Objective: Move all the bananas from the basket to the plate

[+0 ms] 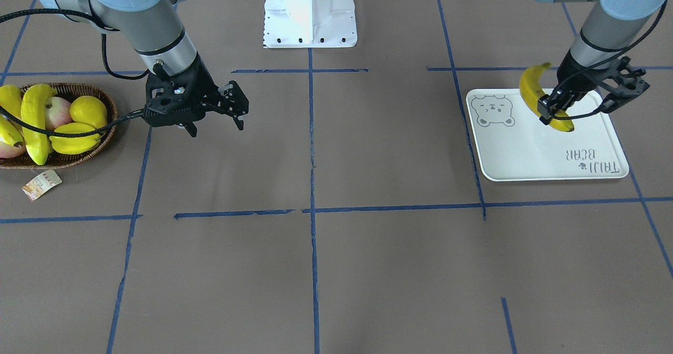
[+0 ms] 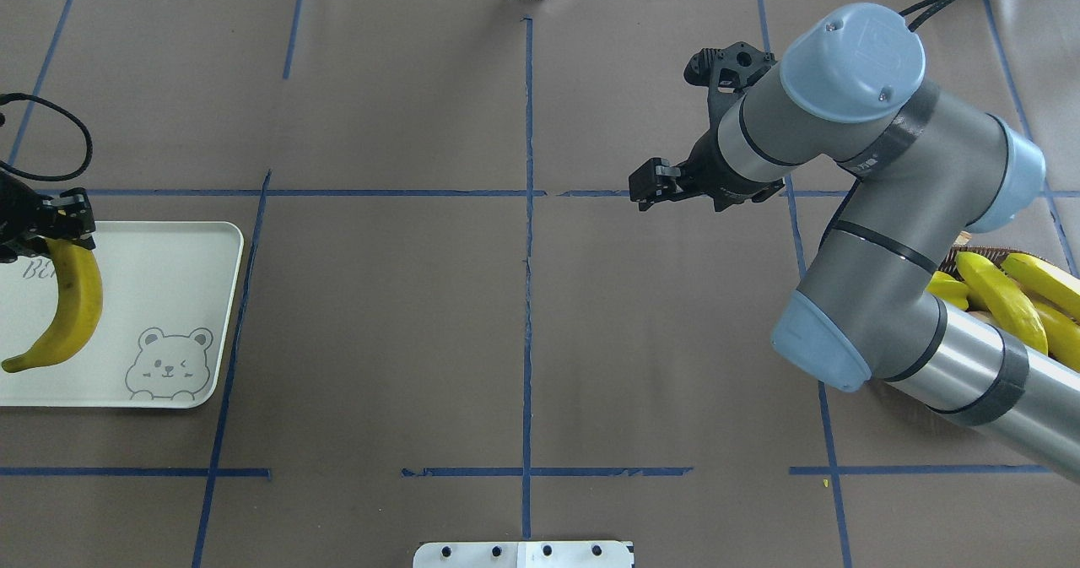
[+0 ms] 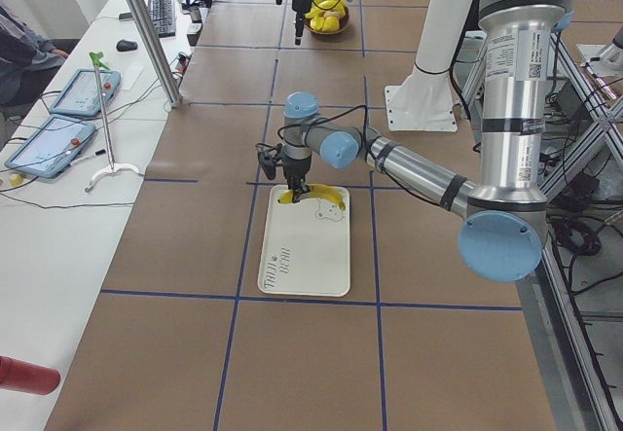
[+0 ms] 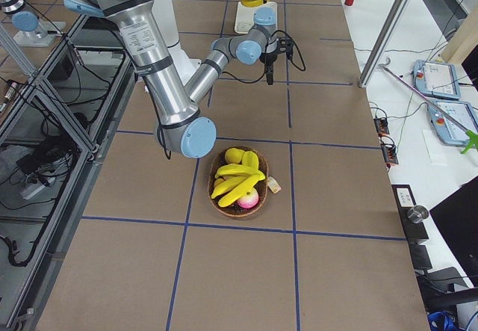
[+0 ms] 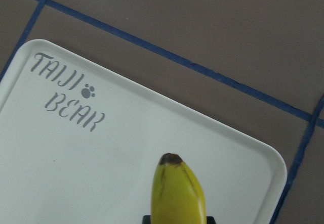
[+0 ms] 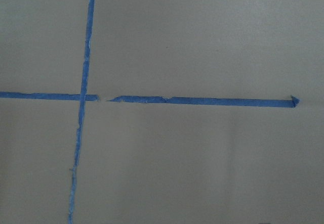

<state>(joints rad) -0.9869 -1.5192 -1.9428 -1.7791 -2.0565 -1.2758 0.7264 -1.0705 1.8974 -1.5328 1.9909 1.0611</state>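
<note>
My left gripper [image 1: 552, 113] is shut on one yellow banana [image 1: 531, 88] and holds it tilted over the white bear-print plate [image 1: 526, 154]. It also shows in the overhead view [image 2: 55, 230] with the banana [image 2: 72, 315] across the plate [image 2: 169, 298]. The left wrist view shows the banana's dark tip [image 5: 171, 159] above the plate [image 5: 76, 148]. More bananas [image 1: 34, 117] lie in the brown wicker basket [image 1: 108, 135]. My right gripper [image 1: 236, 107] is open and empty above bare table, between basket and centre line.
The basket also holds a pink fruit [image 1: 58, 112] and a lemon [image 1: 89, 109], with its paper tag [image 1: 41, 184] on the table. The right arm [image 2: 886, 239] covers most of the basket from overhead. The white robot base [image 1: 310, 12] stands at the table's robot side.
</note>
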